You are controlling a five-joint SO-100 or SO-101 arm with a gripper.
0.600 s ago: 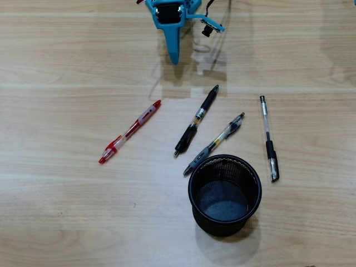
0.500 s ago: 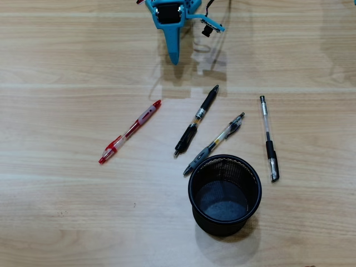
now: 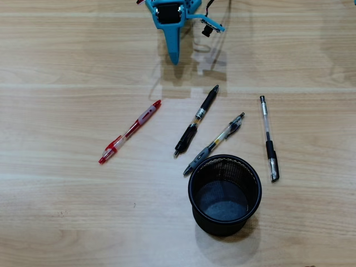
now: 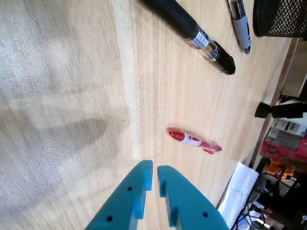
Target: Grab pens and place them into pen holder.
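In the overhead view, several pens lie flat on the wooden table: a red and clear pen at left, a black pen in the middle, a grey and clear pen beside it, and a clear pen with a black cap at right. The black mesh pen holder stands upright and empty at the front, close to the grey pen's tip. My blue gripper hovers at the back, apart from all the pens, shut on nothing. The wrist view shows my gripper, the red pen, black pen, grey pen and holder.
The wrist camera and its cable hang beside the gripper. In the wrist view the table edge runs along the right, with a white sheet and clutter beyond it. Bare wood surrounds the pens.
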